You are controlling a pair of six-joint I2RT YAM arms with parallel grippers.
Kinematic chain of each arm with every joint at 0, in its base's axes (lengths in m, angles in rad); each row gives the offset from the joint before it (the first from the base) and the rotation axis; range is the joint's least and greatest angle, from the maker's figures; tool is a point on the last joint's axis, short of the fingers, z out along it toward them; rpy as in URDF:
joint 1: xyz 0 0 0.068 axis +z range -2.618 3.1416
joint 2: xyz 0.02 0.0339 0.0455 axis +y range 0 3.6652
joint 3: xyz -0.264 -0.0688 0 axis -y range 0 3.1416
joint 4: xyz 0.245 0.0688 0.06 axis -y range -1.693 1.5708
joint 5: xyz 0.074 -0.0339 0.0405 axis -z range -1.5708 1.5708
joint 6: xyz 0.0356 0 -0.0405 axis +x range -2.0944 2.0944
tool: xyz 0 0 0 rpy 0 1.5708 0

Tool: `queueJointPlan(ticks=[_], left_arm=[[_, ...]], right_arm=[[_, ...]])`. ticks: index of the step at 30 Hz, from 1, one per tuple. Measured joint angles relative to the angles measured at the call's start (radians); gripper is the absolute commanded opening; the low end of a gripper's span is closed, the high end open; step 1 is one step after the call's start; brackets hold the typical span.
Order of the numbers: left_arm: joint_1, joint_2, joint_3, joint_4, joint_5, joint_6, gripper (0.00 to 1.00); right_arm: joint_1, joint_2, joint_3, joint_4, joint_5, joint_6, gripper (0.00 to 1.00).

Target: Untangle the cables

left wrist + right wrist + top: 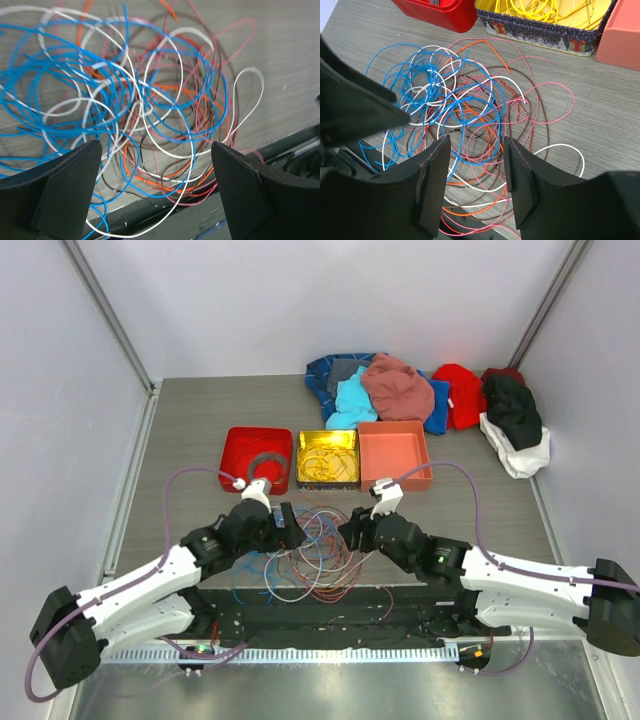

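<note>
Cables [310,555] lie in one loose heap on the bench [190,430], just in front of the two arms and near the tin [535,25] that holds yellow wires; blue, white, orange, pink and brown strands loop through one another, thickest on the blue side. You can take them to be very light and limp, with a little spring in the loops; thin and smooth, so likely to slip through a loose pinch; not fragile, though a hard tug would probably only tighten the knot and drag the whole heap along. The left gripper [155,150] hangs over the heap with its fingers wide apart and nothing between them; the right gripper [476,150] hovers on the other side, fingers partly apart, clamped on nothing. Pick a strand that lies free at the edge rather than in the middle; the white loop [565,150] on the outer side stands clear of the crossings and looks the easiest. Pinch one wire only, low against the bench, and draw it out slowly; hold the rest down with the other fingers if the heap follows.
</note>
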Motion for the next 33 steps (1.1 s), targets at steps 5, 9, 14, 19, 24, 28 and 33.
queueJointPlan(ticks=[5,9,14,19,24,28,33], left_arm=[[-0.075,0.052,0.0,0.016,-0.006,0.018,0.95],[-0.09,0.053,0.0,0.039,-0.016,0.022,0.94],[-0.093,0.109,0.008,0.057,-0.04,0.033,0.94],[-0.096,0.195,0.034,0.072,-0.08,0.051,0.88],[-0.096,0.283,0.08,0.079,-0.12,0.053,0.6],[-0.095,0.311,0.107,0.058,-0.174,0.051,0.27],[-0.093,0.194,0.107,-0.021,-0.278,0.037,0.0]], right_arm=[[0.0,-0.006,0.002,-0.003,0.011,0.006,0.54],[0.0,0.011,-0.001,-0.02,0.046,0.027,0.54],[-0.008,0.053,-0.022,-0.045,0.084,0.056,0.54],[-0.031,0.083,-0.023,-0.053,0.12,0.059,0.53],[-0.076,0.128,-0.023,-0.063,0.121,0.069,0.53],[-0.081,0.112,-0.023,-0.075,0.118,0.072,0.53],[-0.081,0.047,-0.024,-0.092,0.121,0.071,0.53]])
